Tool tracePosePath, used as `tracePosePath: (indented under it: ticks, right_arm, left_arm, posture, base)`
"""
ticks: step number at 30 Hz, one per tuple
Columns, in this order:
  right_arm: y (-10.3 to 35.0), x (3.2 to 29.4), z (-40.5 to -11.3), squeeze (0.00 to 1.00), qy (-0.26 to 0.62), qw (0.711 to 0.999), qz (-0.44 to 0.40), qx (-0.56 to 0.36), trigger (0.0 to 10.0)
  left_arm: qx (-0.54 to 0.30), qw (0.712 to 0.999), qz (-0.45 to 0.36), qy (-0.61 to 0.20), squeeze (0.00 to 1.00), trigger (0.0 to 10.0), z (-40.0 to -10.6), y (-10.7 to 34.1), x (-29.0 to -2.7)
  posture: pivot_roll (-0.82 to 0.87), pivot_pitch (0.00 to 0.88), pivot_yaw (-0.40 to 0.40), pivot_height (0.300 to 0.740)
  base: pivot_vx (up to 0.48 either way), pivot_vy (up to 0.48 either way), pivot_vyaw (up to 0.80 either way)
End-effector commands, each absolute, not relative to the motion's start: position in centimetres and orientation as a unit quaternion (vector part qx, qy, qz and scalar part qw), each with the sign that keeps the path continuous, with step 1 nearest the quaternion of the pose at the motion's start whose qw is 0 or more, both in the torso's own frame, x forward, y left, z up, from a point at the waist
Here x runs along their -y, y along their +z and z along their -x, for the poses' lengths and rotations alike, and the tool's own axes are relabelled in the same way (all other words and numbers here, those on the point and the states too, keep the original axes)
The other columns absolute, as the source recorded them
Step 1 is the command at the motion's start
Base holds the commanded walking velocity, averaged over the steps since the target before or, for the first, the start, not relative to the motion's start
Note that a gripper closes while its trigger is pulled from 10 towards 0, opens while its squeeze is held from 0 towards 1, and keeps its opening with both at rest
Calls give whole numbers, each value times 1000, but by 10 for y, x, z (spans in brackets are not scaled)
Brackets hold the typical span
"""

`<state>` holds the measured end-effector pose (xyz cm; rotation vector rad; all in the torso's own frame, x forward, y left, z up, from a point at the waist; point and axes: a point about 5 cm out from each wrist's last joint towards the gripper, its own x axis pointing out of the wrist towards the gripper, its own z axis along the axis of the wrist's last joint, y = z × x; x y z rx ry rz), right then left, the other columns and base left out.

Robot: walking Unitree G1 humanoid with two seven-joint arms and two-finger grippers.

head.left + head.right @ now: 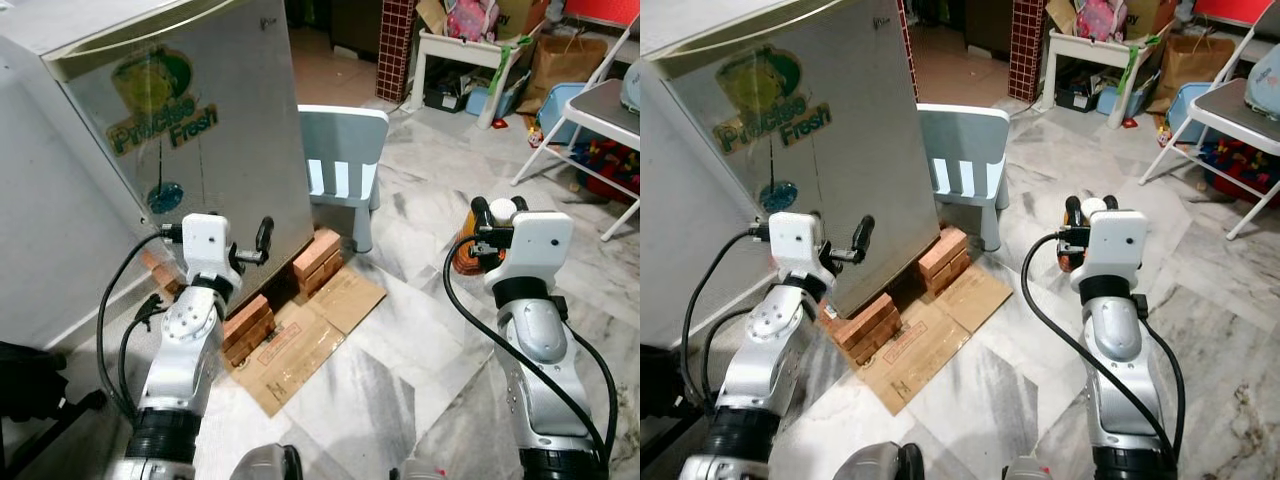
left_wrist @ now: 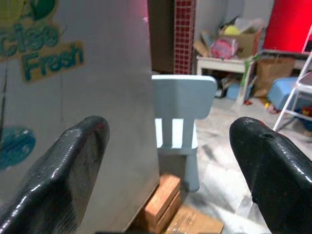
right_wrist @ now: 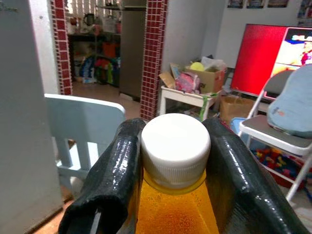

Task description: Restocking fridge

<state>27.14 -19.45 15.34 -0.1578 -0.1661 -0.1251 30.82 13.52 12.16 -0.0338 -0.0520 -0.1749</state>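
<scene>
From the left eye view, the fridge [image 1: 170,130] stands closed on the left, raised on bricks [image 1: 316,258] over a flattened cardboard sheet [image 1: 310,335]. The left gripper [image 1: 255,243] hovers close to the door's lower right edge, fingers apart and holding nothing. On the right, the right gripper [image 1: 493,212] is raised over the marble floor [image 1: 420,250], well apart from the fridge, fingers clamped on an orange drink bottle [image 1: 500,210] whose white cap shows between them.

The right eye view shows the same layout: a pale blue child's chair [image 1: 965,165] stands just beside the fridge's far right corner, near the bricks. With the door shut, the bottle cannot go in; if the left gripper misjudges the door edge it may slide off the smooth panel or push the fridge on its brick supports.

In the left wrist view, the two black fingers [image 2: 63,170] stand wide apart, the door edge and the chair between them in the distance. The chair could block the door's swing.

In the right wrist view, the fingers [image 3: 109,180] squeeze the bottle just under its white cap [image 3: 175,148]. That high grip on a narrow neck looks liable to let the bottle swing or slip while the robot moves.
</scene>
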Motion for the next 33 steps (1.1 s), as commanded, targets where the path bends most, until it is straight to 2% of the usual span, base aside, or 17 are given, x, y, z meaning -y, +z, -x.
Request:
tracePosePath:
  ticks: [1, 4, 9, 15, 25, 33]
  right_arm:
    - [164, 195, -275, 0, -56, 988, 91, 108, 10000]
    - [163, 195, -276, 0, -43, 989, 99, 106, 10000]
    - [166, 187, -285, 0, -28, 987, 106, 117, 10000]
    - [171, 185, -277, 0, -33, 984, 117, 128, 10000]
    - [170, 184, -277, 0, -29, 985, 110, 129, 10000]
    - [173, 187, -273, 0, -29, 986, 106, 127, 10000]
  left_arm:
    - [31, 996, 21, -83, 0, 10000, -312, 121, -137]
    - [38, 996, 36, -70, 0, 10000, -315, 120, -132]
    - [45, 995, 52, -66, 0, 10000, -315, 119, -124]
    - [49, 996, 65, -40, 0, 10000, -317, 119, -136]
    - [64, 995, 57, -56, 0, 10000, -320, 124, -128]
    - [61, 995, 63, -57, 0, 10000, -308, 121, -131]
  posture:
    - [-171, 0, 71, 740]
    - [-168, 0, 41, 740]
    - [-168, 0, 40, 740]
    - [-194, 0, 65, 740]
    - [-184, 0, 60, 740]
    - [-162, 5, 63, 740]
  base:
    - [0, 0, 0]
    - [0, 0, 0]
    - [0, 0, 0]
    - [0, 0, 0]
    - [0, 0, 0]
    - [0, 0, 0]
